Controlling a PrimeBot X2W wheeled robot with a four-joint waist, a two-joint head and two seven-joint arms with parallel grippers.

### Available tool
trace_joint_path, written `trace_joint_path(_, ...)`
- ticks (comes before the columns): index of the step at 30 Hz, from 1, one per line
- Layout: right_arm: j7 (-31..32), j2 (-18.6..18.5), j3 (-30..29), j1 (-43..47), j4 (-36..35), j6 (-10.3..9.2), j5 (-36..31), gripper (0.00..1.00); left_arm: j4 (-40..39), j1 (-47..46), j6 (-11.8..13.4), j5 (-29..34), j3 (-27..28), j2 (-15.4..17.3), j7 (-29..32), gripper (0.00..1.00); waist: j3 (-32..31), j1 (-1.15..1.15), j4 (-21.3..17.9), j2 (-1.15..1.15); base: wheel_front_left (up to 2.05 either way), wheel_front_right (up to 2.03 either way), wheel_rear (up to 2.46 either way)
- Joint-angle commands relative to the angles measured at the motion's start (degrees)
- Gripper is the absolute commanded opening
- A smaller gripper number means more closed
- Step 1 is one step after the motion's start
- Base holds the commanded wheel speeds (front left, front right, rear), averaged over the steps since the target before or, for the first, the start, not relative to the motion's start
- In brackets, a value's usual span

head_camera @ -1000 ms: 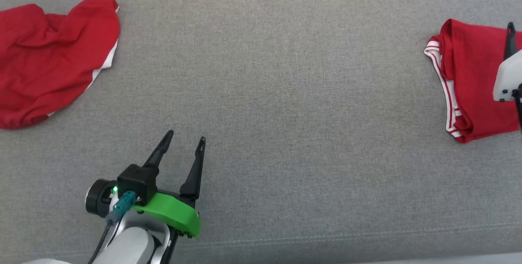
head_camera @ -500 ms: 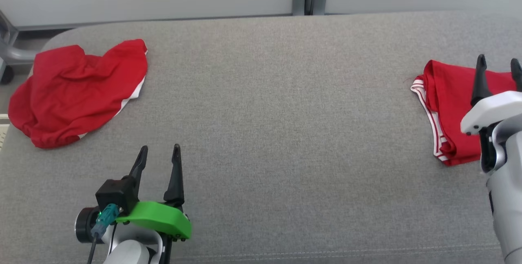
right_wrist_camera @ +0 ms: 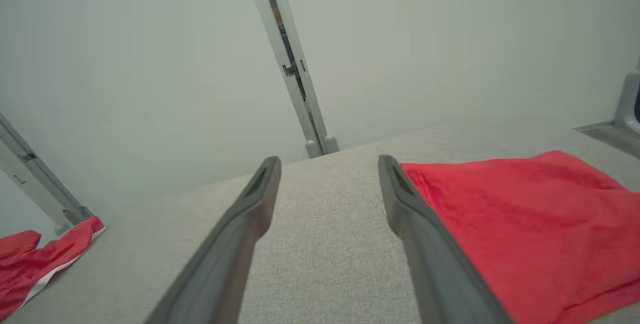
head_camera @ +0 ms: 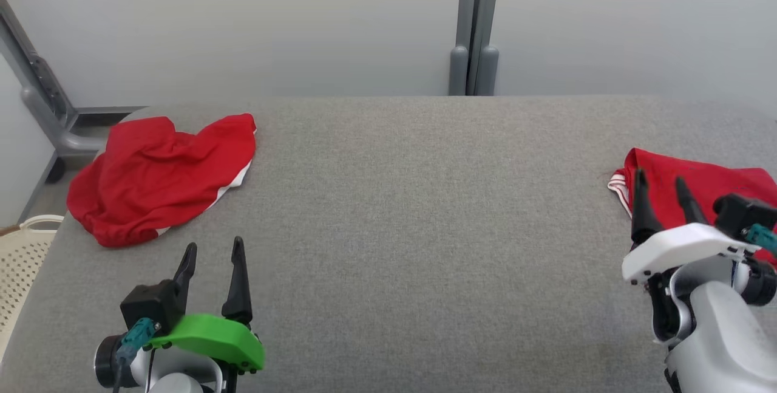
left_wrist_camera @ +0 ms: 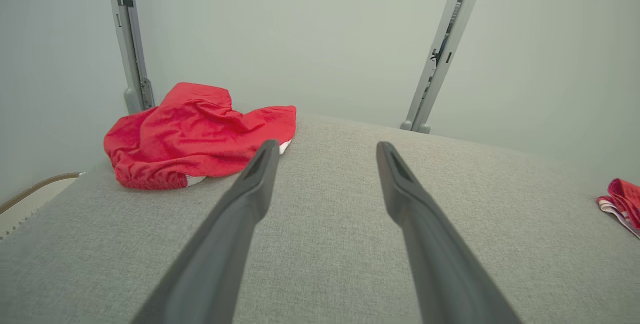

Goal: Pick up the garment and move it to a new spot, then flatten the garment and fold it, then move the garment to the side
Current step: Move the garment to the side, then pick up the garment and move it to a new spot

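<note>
The table (head_camera: 413,211) is a heathered mid-grey weave. At ten o'clock the crumpled garment (head_camera: 161,177) is bright red with a white edge stripe. At three o'clock the folded garment (head_camera: 710,183) is the same red, its band striped white and red. The left hand (head_camera: 214,246) has charcoal fingers (head_camera: 238,283), a black camera block (head_camera: 152,305), a lime-green cover (head_camera: 209,338) and a teal plug (head_camera: 136,332). The right hand (head_camera: 659,178) has charcoal fingers under a white cover (head_camera: 680,247). The wall (head_camera: 273,22) is pale grey, the post (head_camera: 475,28) darker grey, the perforated basket (head_camera: 24,253) cream.
</note>
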Motion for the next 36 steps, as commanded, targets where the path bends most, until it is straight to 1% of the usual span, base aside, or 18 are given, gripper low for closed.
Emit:
trace_joint_path(1, 0.25, 0.25, 0.28, 1.91, -1.27, -0.06, 0.22, 1.00, -0.05, 0.91, -0.97, -0.28, 0.28, 0.51, -0.17, 1.00, -1.54, 0.00, 1.17, 0.00, 0.00, 0.00, 0.00)
trace_joint_path(3, 0.98, 1.31, 0.79, 4.36, -3.03, -0.06, 0.76, 1.00, -0.86, 1.90, -1.79, -0.41, 1.38, 0.47, -0.16, 1.00, -2.07, 0.00, 1.49, 0.00, 0.00, 0.00, 0.00)
trace_joint_path(7, 1.48, 2.88, 1.27, 8.96, -7.11, -0.06, -0.44, 1.00, -2.56, 4.71, -3.25, 0.75, 2.91, 0.60, -0.17, 1.00, -3.10, 0.00, 1.70, 0.00, 0.00, 0.00, 0.00)
trace_joint_path(12, 2.85, 4.28, 0.38, 14.09, -11.88, -0.06, -2.53, 1.00, -3.42, 7.84, -6.59, 1.97, 1.56, 1.70, -0.17, 1.00, -3.91, 0.00, 1.25, 0.00, 0.00, 0.00, 0.00)
trace_joint_path(14, 3.77, 4.44, 0.14, 15.79, -13.63, -0.06, -3.32, 1.00, -3.71, 8.70, -6.84, 2.44, 1.23, 2.03, -0.17, 1.00, -4.20, 0.00, 0.92, 0.00, 0.00, 0.00, 0.00)
trace_joint_path(18, 5.46, 4.69, 0.22, 18.67, -16.50, -0.06, -5.66, 1.00, -4.16, 10.39, -6.97, 2.96, 0.39, 2.72, 0.14, 1.00, -4.58, 0.00, -0.02, 0.00, 0.00, 0.00, 0.00)
trace_joint_path(20, 5.70, 4.71, 0.46, 19.31, -17.03, -0.06, -5.40, 1.00, -4.29, 10.67, -6.92, 3.16, 0.13, 2.86, 0.27, 1.00, -4.63, 0.00, -0.22, 0.00, 0.00, 0.00, 0.00)
trace_joint_path(24, 6.70, 4.65, 1.00, 21.52, -18.38, -0.06, -6.61, 1.00, -3.98, 11.86, -6.24, 2.58, 0.21, 3.31, 0.70, 1.00, -4.82, 0.00, -0.92, 0.00, 0.00, 0.00, 0.00)
trace_joint_path(28, 7.62, 4.69, 2.00, 23.00, -18.53, -0.06, -8.17, 1.00, -2.91, 12.58, -5.22, 1.96, 1.00, 3.37, 0.98, 1.00, -4.95, 0.00, -1.58, 0.00, 0.00, 0.00, 0.00)
trace_joint_path(36, 7.12, 4.68, 3.32, 23.62, -16.89, -0.06, -7.33, 1.00, -1.66, 13.23, -3.86, 0.52, 2.57, 3.65, 1.16, 1.00, -4.87, 0.00, -1.85, 0.00, 0.00, 0.00, 0.00)
